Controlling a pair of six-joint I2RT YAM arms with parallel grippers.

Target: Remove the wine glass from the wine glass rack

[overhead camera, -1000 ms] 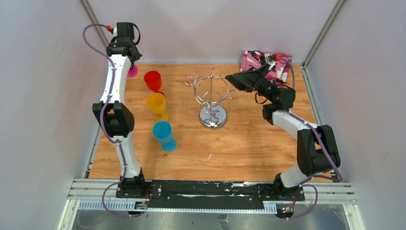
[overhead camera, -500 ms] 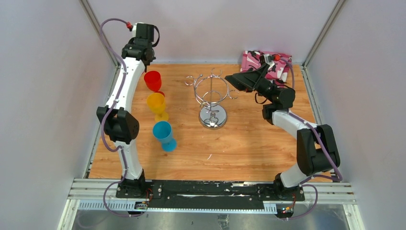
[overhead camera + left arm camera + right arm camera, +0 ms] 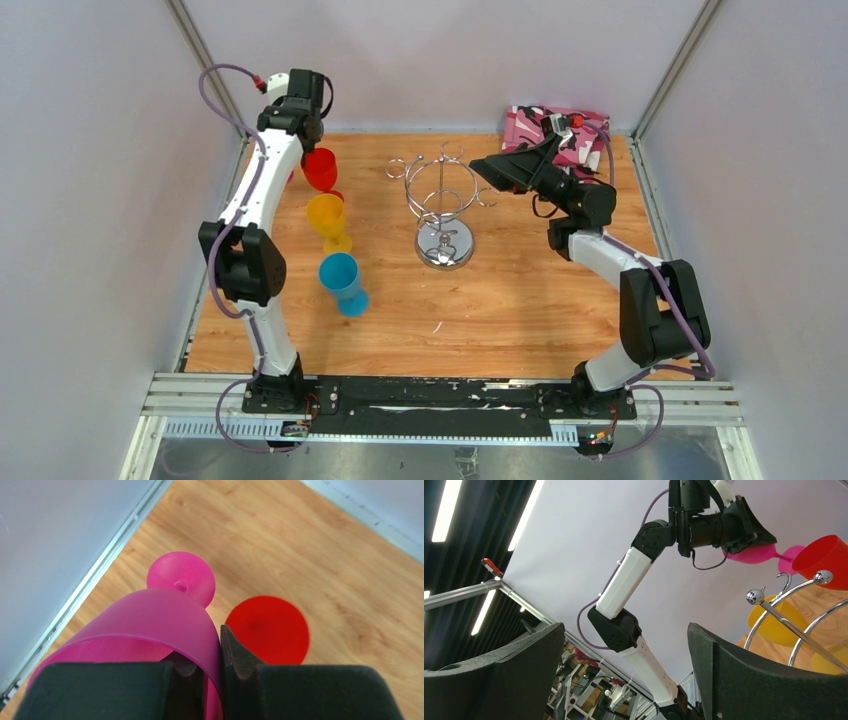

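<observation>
Four coloured glasses are clear of the wine glass rack [image 3: 443, 205], all on its left; in the overhead view its hooks carry none.

1. Far left of the rack: the left gripper [image 3: 212, 655] holds the pink wine glass [image 3: 150, 625]. Its fingers [image 3: 235, 652] pinch one wall of the bowl at the rim, one pad inside and one outside. The glass hangs off the table, with the stem and foot pointing away from the gripper. This is the task's glass, and it is off the rack.
2. Left of the rack, running from far to near: the red glass [image 3: 319, 167], yellow glass [image 3: 327, 215] and blue glass [image 3: 340, 278] stand in a row. The red one sits just beside the held glass.
3. Just right of the rack: the right gripper [image 3: 624, 670] faces the wire arms with its fingers spread wide, holding nothing.
4. Further right of the rack: a patterned cloth [image 3: 560, 130] lies at the back edge.

Handling judgement: the glass looks like thin translucent plastic, so it is likely light, fairly stiff and smooth. A pinch on a single wall may let it swivel or slip. The rim hold serves for a short carry, but the stem would be the steadier place to take it.
</observation>
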